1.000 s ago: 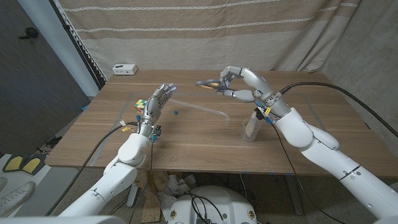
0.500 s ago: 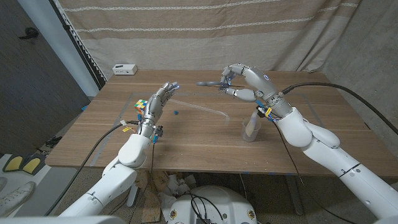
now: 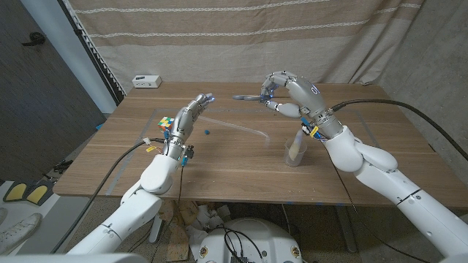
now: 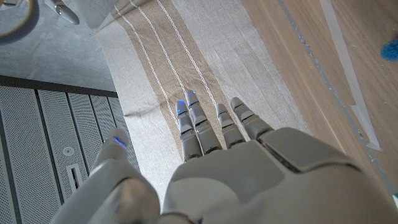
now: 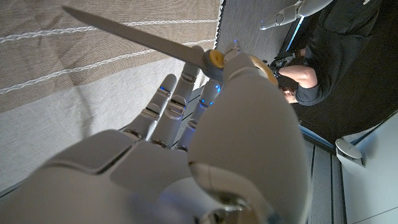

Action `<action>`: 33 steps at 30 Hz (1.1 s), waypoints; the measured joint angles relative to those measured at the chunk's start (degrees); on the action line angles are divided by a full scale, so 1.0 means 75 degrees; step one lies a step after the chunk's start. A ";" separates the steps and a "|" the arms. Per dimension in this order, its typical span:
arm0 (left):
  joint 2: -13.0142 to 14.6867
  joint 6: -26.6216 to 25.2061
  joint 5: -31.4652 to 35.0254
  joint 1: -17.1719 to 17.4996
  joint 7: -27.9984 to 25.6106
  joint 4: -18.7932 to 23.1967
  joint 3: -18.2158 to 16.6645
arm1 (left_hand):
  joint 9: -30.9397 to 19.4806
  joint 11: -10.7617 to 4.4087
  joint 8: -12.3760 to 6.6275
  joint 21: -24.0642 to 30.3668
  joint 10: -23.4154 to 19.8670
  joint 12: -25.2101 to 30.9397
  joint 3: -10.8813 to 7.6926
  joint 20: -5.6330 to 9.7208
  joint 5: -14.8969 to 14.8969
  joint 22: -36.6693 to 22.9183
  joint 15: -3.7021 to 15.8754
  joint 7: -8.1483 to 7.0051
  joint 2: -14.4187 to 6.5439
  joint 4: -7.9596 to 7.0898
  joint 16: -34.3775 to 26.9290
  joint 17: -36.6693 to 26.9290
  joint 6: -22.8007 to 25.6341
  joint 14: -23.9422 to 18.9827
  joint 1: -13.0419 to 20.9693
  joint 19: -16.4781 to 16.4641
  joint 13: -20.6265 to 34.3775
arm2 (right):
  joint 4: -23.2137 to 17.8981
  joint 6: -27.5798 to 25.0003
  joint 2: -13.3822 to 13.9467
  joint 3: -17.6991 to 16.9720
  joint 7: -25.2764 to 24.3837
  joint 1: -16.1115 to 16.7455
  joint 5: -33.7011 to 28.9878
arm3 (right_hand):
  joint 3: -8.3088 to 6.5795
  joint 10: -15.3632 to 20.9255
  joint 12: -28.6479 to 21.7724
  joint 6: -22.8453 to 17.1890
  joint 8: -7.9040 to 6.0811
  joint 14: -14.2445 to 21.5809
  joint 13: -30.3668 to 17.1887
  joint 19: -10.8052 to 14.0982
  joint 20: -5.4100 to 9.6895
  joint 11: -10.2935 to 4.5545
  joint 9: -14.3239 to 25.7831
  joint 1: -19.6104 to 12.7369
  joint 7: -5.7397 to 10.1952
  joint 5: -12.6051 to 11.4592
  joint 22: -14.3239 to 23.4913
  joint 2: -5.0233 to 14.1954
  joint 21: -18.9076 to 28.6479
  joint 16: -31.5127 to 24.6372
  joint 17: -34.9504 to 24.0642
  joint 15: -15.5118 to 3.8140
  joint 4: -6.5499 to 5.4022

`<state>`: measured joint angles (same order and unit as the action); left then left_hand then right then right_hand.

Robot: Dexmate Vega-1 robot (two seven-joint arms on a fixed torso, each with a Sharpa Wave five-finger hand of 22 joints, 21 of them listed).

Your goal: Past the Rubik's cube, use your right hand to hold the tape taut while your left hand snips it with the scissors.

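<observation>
Scissors held over wooden table

Multicoloured Rubik's cube, beige white-striped curtain, brown wooden table

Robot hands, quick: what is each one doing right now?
Left robot hand: open, raised above the wooden table, holding nothing.
Right robot hand: holding the grey-bladed, yellow-pivot scissors.

White box, clear cup on table
</observation>
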<state>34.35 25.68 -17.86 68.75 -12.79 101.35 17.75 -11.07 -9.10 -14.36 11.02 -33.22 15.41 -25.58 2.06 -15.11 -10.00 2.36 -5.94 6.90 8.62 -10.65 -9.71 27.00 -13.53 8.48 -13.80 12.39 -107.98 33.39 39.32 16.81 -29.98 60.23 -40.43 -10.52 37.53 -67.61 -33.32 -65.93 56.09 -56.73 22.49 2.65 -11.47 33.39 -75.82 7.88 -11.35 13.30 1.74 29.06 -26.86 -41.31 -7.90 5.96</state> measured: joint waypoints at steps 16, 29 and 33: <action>0.0029 -0.0174 -0.0097 -0.0023 0.0074 0.0233 -0.0016 | 0.0001 0.0074 0.0060 0.0000 0.0212 -0.0145 0.0000 0.0000 0.0043 0.0000 0.0000 -0.0029 0.0001 0.0000 0.0000 0.0000 0.0030 0.0000 0.0061 0.0000 -0.0019 | 0.0140 -0.0713 0.0374 0.0489 -0.0561 -0.0356 -0.0814 | 0.0001 0.0001 -0.0031 0.0001 -0.0057 0.0015 0.0008 -0.0040 -0.0041 0.0001 -0.0045 -0.0007 -0.0001 -0.0017 0.0001 -0.0007 0.0118 0.0109 -0.0105 0.0014 0.0000; 0.0014 -0.0394 -0.0033 -0.0062 0.0008 0.0517 0.0019 | 0.0001 0.0096 0.0327 0.0000 0.0235 -0.0197 0.0000 0.0000 0.0095 0.0001 0.0000 -0.0225 0.0027 0.0000 0.0000 0.0000 -0.0441 0.0000 0.0087 0.0000 -0.0018 | 0.0073 -0.1231 0.0845 0.0822 -0.1139 -0.0569 -0.1464 | 0.0003 0.0002 -0.0106 0.0042 -0.0115 0.0043 -0.0029 -0.0068 -0.0012 0.0001 -0.0004 0.0016 0.0015 -0.0016 -0.0035 0.0016 0.0288 0.0171 -0.0206 0.0042 0.0003; 0.0014 -0.0443 0.0037 -0.0039 -0.0056 0.0630 0.0023 | 0.0003 0.0081 0.0401 0.0000 0.0250 -0.0198 0.0000 0.0042 0.0104 0.0001 -0.0023 -0.0316 -0.0005 0.0000 0.0000 0.0000 -0.0683 -0.0060 0.0186 -0.0042 -0.0018 | 0.0069 -0.1332 0.0935 0.0889 -0.1243 -0.0621 -0.1555 | 0.0006 0.0002 -0.0119 0.0056 -0.0167 0.0043 -0.0062 -0.0081 0.0001 0.0001 -0.0023 0.0017 0.0028 -0.0053 -0.0034 0.0017 0.0295 0.0178 -0.0236 0.0042 0.0004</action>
<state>34.45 22.36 -17.58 68.46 -13.22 106.07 17.93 -11.05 -8.49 -11.35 11.02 -31.34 13.93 -25.58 2.37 -14.33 -10.00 2.18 -8.31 6.86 8.62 -10.64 -9.72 21.88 -13.98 9.88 -14.12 12.25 -107.46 23.40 46.33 23.47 -39.30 55.57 -52.10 -10.48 37.54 -68.50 -32.90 -67.18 56.42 -57.19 21.89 2.66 -11.46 33.21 -75.70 8.09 -11.75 13.04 1.86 31.27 -25.52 -43.08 -7.59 6.00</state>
